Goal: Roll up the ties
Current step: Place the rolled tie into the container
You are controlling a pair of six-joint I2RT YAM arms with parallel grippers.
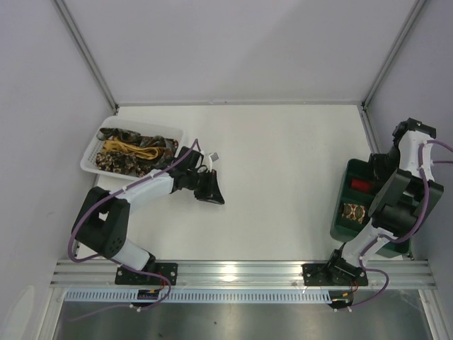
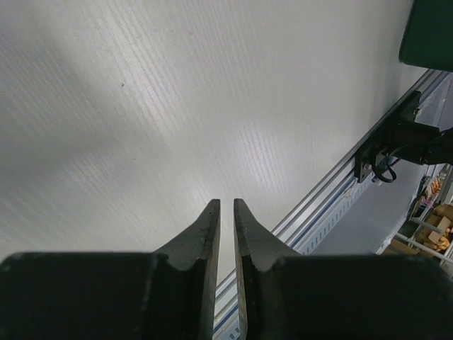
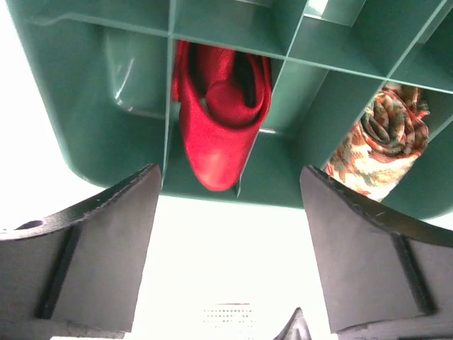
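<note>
Right gripper [image 3: 230,177] spread above tray [image 3: 92,85]; red tie [image 3: 216,134] rolled in one compartment (apparently loosely). Left gripper [image 2: 226,204] pressed almost together, empty.

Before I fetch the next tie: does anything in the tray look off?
The red tie in the green tray looks loosely rolled: its pointed end trails out toward the tray wall. The patterned tie two compartments over sits coiled.
</note>
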